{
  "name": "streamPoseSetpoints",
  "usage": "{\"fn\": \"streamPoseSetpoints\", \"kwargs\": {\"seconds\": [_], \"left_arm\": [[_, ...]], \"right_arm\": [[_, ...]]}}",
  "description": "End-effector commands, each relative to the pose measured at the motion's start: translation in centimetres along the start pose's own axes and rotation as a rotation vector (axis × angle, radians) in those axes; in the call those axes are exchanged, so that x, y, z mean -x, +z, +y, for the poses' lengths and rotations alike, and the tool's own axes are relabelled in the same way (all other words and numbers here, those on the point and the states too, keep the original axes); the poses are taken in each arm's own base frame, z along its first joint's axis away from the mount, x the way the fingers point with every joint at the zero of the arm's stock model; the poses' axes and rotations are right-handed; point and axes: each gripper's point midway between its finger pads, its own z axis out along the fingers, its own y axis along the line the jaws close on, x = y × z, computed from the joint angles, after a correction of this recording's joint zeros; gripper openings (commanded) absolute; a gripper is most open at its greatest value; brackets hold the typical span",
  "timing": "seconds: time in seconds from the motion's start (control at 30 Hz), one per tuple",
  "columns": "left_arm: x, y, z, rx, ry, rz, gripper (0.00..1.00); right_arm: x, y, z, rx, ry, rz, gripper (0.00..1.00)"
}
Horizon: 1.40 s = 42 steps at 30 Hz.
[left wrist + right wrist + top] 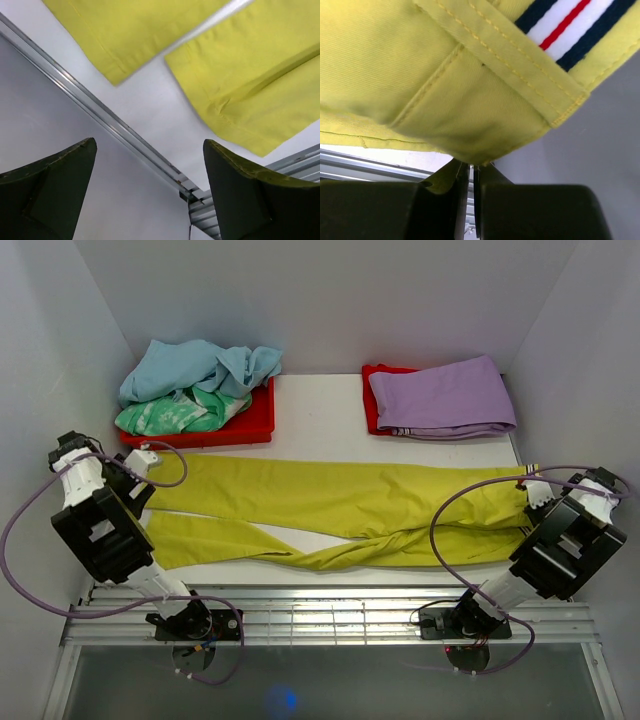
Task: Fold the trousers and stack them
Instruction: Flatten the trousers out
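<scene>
Yellow trousers (pixel 330 505) lie spread across the table, legs to the left, waist to the right. My left gripper (pixel 140 465) is open and empty beside the leg ends; in its wrist view the gripper (pixel 150 145) hovers over the table edge with both yellow hems (pixel 125 35) just beyond its fingertips. My right gripper (pixel 535 490) is at the waist. Its wrist view shows the gripper (pixel 472 167) shut on the edge of the yellow waistband (pixel 445 75), close to a striped band (pixel 570 30). Folded purple trousers (pixel 445 395) lie at the back right.
A red tray (pixel 200 432) at the back left holds a light blue garment (pixel 200 365) and a green one (pixel 170 415). The purple trousers rest on a red base (pixel 372 375). White walls close both sides. A metal rail (pixel 330 605) runs along the near edge.
</scene>
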Motion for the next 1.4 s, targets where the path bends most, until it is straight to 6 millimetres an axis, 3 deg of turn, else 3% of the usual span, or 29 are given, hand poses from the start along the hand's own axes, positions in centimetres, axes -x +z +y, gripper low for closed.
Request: {"fn": "streamPoseSetpoints", "kwargs": {"seconds": [0.0, 0.13, 0.17, 0.23, 0.27, 0.53, 0.67, 0.77, 0.97, 1.1, 1.13, 1.17, 1.23, 1.3, 1.37], "left_arm": [[3.9, -2.7, -2.5, -0.045, -0.031, -0.194, 0.98], [1.9, -3.1, -6.9, -0.071, 0.097, -0.153, 0.94], [1.0, -2.0, -8.9, -0.112, 0.142, -0.142, 0.93], [-0.2, -2.3, -10.1, -0.076, 0.185, -0.114, 0.91], [-0.8, -1.2, -11.5, -0.098, 0.192, -0.110, 0.91], [-1.1, 1.0, -11.7, 0.050, 0.331, -0.142, 0.88], [-1.5, 2.5, -12.5, 0.027, 0.396, -0.141, 0.83], [-1.8, 3.4, -13.1, -0.029, 0.396, -0.144, 0.75], [-3.6, 5.0, -14.5, -0.117, 0.365, -0.087, 0.48], [-3.8, 4.1, -15.2, -0.137, 0.361, -0.072, 0.24], [-3.7, 3.6, -15.9, -0.159, 0.352, -0.080, 0.18], [-3.1, 2.8, -15.2, -0.139, 0.347, -0.097, 0.09], [-2.3, 1.3, -15.6, -0.157, 0.288, -0.126, 0.00], [-0.8, -0.7, -14.3, -0.124, 0.251, -0.173, 0.00], [0.2, -1.9, -14.7, -0.165, 0.174, -0.220, 0.00]], "right_arm": [[1.1, -1.6, -2.2, -0.103, -0.073, -0.017, 0.08], [1.8, -2.2, -2.4, -0.077, -0.021, -0.037, 0.08], [1.9, -2.4, -1.9, -0.053, -0.009, -0.041, 0.08], [2.4, -2.7, -1.8, -0.042, -0.003, -0.059, 0.08], [2.4, -2.8, -1.7, -0.036, -0.004, -0.058, 0.08], [2.8, -3.3, -1.1, -0.032, -0.015, -0.067, 0.08], [2.8, -3.3, -1.0, -0.032, -0.012, -0.066, 0.08], [2.8, -3.3, -1.2, -0.035, -0.007, -0.066, 0.08], [3.1, -3.3, -1.6, -0.034, 0.003, -0.069, 0.08], [3.4, -3.5, -2.0, -0.041, 0.006, -0.078, 0.08], [3.6, -3.6, -2.0, -0.041, 0.002, -0.085, 0.08], [3.6, -3.7, -2.0, -0.042, 0.003, -0.089, 0.08], [3.9, -3.7, -1.9, -0.036, 0.002, -0.098, 0.08], [4.0, -3.8, -2.0, -0.036, 0.001, -0.103, 0.08], [4.1, -3.9, -2.0, -0.037, -0.001, -0.112, 0.08]]}}
